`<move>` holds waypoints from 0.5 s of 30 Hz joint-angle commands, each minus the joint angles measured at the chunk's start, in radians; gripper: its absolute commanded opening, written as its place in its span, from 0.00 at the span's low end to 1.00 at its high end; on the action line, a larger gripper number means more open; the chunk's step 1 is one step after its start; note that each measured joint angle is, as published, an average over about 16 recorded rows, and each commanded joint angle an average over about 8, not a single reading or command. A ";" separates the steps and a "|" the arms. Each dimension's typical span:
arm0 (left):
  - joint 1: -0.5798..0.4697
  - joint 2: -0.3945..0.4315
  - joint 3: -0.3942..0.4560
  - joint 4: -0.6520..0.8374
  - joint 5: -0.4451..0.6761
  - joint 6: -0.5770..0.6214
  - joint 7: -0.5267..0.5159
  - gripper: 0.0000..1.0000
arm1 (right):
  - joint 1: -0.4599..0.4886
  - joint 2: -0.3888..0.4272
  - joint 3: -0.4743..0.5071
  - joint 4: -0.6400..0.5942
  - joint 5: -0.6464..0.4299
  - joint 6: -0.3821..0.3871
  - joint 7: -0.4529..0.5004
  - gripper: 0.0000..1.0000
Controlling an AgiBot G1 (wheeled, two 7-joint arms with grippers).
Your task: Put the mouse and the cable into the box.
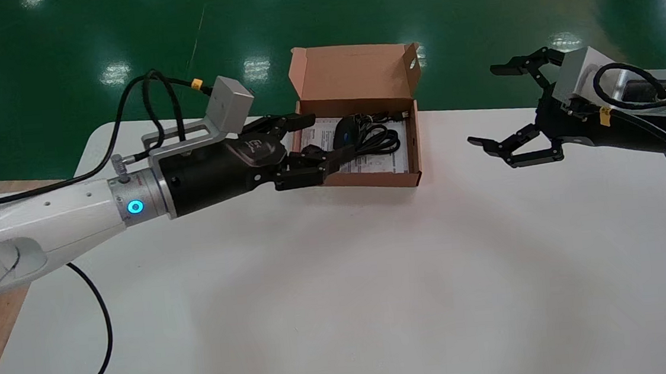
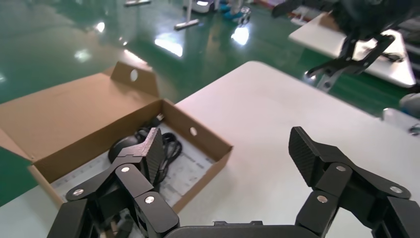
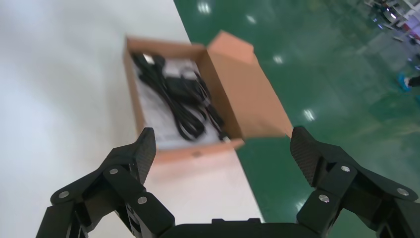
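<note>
left gripper [image 2: 225, 148] spread wide | mouse [image 2: 124, 145], cable [image 2: 172, 144] inside box [image 2: 74, 106] | box on table [image 2: 277, 109]

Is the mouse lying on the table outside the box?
No, the mouse lies inside the open box, together with the coiled cable.

Box [image 1: 354, 72] matt brown cardboard; cable [image 1: 378, 140] black, slightly glossy; table [image 1: 339, 269] smooth matt white; floor [image 1: 60, 42] glossy green.
</note>
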 commanded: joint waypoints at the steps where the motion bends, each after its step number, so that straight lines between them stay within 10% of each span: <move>1: 0.018 -0.025 -0.021 -0.035 -0.008 0.024 -0.009 1.00 | -0.028 0.011 0.019 0.043 0.018 -0.012 0.039 1.00; 15: 0.141 -0.200 -0.169 -0.280 -0.063 0.189 -0.075 1.00 | -0.224 0.085 0.152 0.344 0.146 -0.095 0.311 1.00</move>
